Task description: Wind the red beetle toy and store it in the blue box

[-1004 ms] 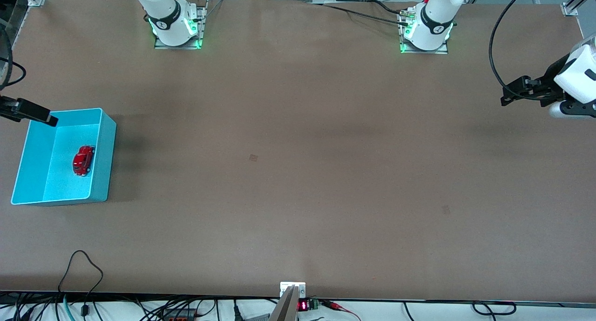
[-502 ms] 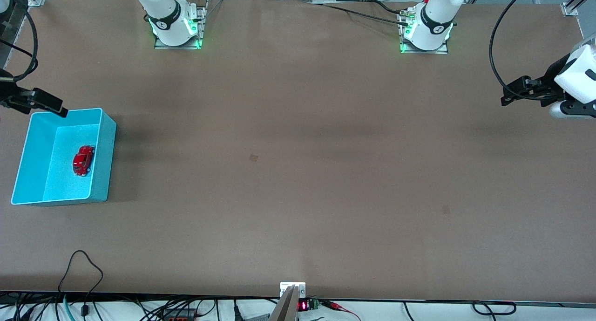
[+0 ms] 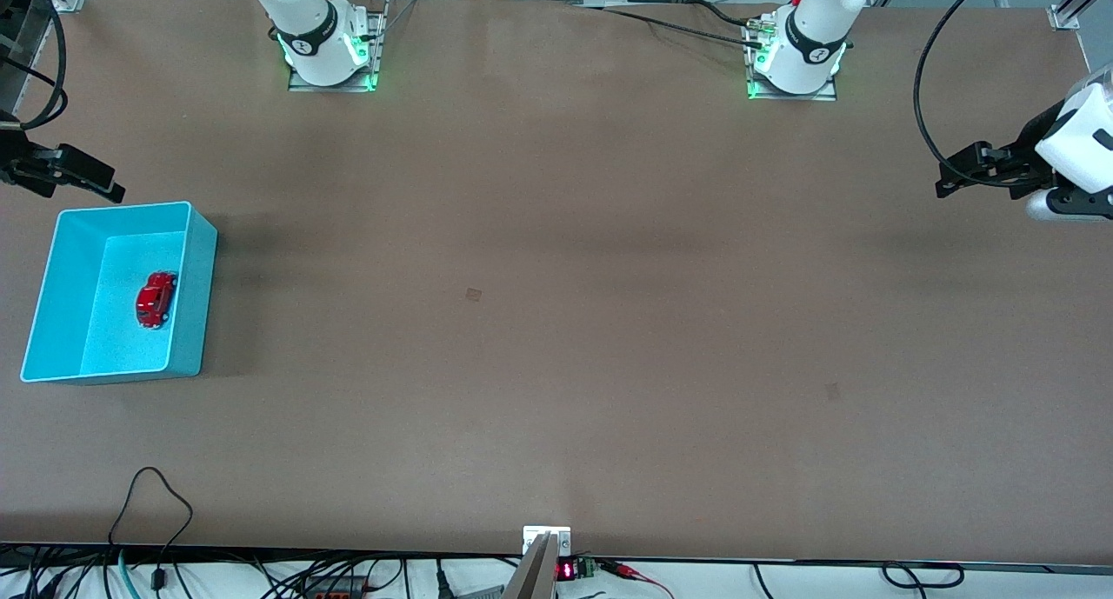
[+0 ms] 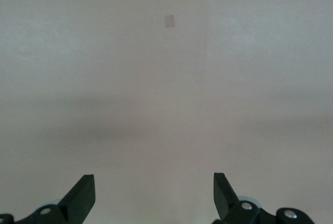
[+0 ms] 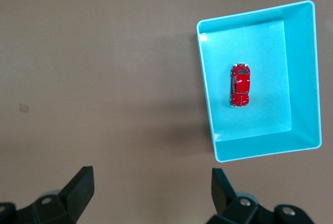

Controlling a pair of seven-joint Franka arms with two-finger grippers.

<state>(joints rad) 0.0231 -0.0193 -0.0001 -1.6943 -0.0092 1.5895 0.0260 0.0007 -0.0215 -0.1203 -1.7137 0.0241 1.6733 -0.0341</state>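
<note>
The red beetle toy (image 3: 156,299) (image 5: 240,85) lies on the floor of the blue box (image 3: 200,286) (image 5: 207,104), which stands at the right arm's end of the table. My right gripper (image 3: 106,184) (image 5: 152,178) hangs open and empty over bare table just off the box's rim. My left gripper (image 3: 952,175) (image 4: 154,183) waits open and empty over bare table at the left arm's end.
The two arm bases (image 3: 330,56) (image 3: 796,64) stand along the table's edge farthest from the front camera. A black cable loop (image 3: 152,495) lies on the table near the edge closest to that camera. Small pale marks (image 3: 473,294) dot the brown tabletop.
My right gripper has drawn back from over the box's corner toward the robots' side, so the whole rim now shows. The toy, the box and the left arm have not moved.
</note>
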